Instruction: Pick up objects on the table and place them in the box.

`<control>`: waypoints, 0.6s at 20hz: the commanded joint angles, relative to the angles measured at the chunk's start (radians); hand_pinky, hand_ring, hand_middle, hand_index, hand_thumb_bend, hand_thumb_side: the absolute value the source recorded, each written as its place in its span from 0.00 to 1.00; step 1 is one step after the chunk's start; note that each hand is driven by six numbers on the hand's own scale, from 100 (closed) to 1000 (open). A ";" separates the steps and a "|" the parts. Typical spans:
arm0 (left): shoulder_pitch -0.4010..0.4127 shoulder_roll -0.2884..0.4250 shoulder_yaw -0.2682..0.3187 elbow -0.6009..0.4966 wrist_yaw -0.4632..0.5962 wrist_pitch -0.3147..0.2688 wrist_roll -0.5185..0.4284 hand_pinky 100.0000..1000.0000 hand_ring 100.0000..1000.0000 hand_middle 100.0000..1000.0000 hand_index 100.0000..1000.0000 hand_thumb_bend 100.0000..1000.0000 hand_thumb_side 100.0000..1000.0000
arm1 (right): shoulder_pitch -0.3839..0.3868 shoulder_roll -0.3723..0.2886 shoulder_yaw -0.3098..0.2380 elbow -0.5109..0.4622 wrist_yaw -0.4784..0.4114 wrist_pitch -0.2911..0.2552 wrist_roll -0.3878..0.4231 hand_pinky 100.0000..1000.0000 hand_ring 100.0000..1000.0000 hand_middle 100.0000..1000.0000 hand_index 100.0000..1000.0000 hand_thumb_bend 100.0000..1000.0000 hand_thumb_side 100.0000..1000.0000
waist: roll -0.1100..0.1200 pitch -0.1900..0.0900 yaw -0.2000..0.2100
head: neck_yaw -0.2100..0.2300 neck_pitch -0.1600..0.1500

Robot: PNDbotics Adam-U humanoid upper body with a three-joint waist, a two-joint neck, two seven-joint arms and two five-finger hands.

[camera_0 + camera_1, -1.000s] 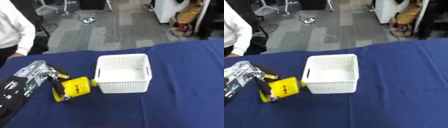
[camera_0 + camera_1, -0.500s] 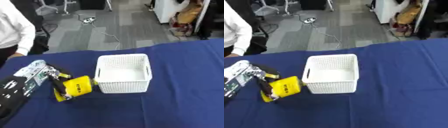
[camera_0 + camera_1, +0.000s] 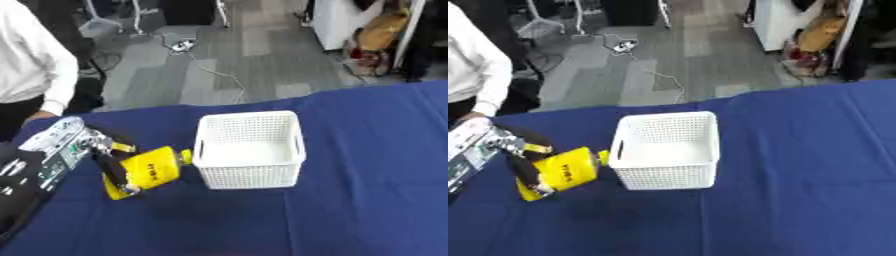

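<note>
A blue cloth [image 3: 367,200] covers the table. Beyond its far edge lies grey carpet [image 3: 254,65], with a white power strip [image 3: 182,46] and its cable [image 3: 219,75] trailing across it. A person in a white sleeve [image 3: 39,75] stands at the left edge. A white cabinet [image 3: 337,22] stands far right.

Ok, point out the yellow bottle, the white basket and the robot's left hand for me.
yellow bottle [image 3: 147,171]: left eye view, on its yellow side.
white basket [image 3: 249,176]: left eye view, on its near wall.
left hand [image 3: 115,171]: left eye view, on a black finger curled round the bottle.
</note>
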 commanded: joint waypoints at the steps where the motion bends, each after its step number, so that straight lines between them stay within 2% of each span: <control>1: -0.005 0.047 0.022 -0.013 -0.004 0.007 0.001 0.00 0.00 0.00 0.02 0.00 0.50 | -0.007 -0.021 0.001 -0.010 0.000 0.000 0.000 0.31 0.37 0.55 0.77 0.00 1.00 | 0.000 -0.031 0.004 | 0.006 -0.003; 12: -0.012 0.061 0.041 -0.031 0.037 0.012 0.001 0.00 0.00 0.00 0.02 0.00 0.49 | 0.003 -0.028 0.004 -0.010 0.000 0.003 -0.003 0.30 0.37 0.55 0.77 0.00 1.00 | 0.014 -0.058 0.023 | 0.004 0.013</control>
